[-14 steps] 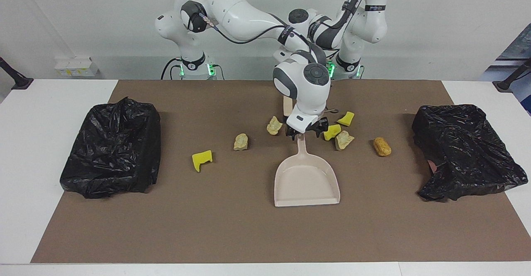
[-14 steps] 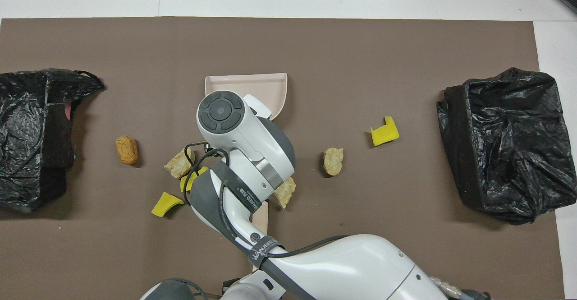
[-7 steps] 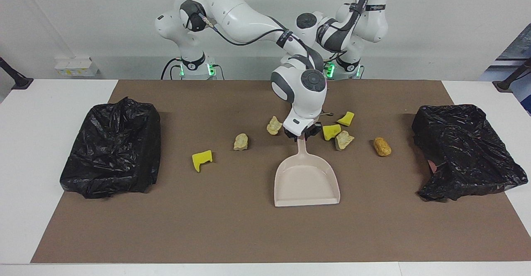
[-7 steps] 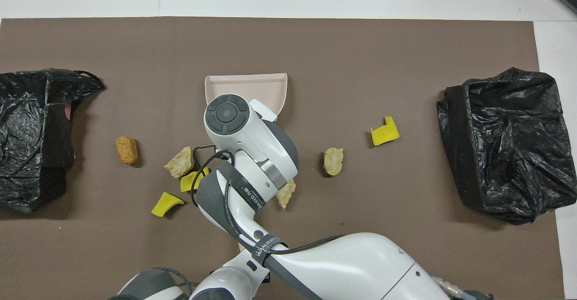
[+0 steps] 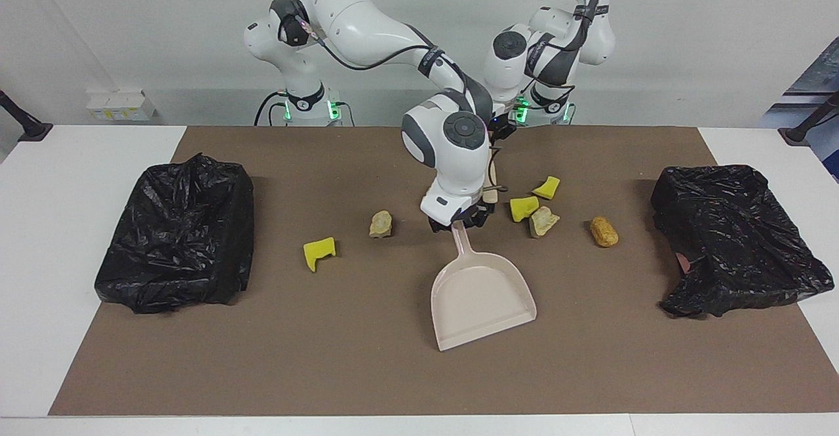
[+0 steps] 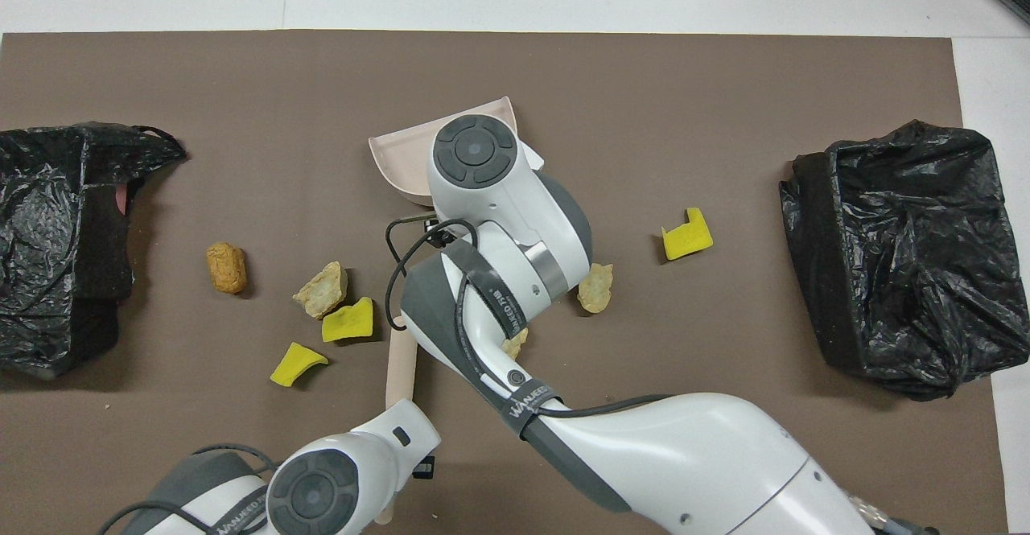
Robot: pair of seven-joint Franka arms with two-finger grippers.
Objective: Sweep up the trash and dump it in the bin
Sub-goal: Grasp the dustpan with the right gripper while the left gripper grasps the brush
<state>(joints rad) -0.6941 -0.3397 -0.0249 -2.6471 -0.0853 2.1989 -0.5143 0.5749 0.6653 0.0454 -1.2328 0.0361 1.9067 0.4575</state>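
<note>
Robotics lab. Two white arms [image 5: 367,23] bolted at white bench [image 5: 65,180] edge, green base lights, loose cabling, bare grey wall [image 5: 688,36], brown mat [image 6: 644,84] as staged work area, camera stand feet [image 5: 26,128] on bench corners.

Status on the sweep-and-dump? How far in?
Done: nothing swept; the dustpan is empty and trash such as the orange-brown lump lies on the mat. In hand: right end effector shut on the dustpan's handle, left end effector shut on the brush handle. Left: sweeping, then dumping into a black-bagged bin.
</note>
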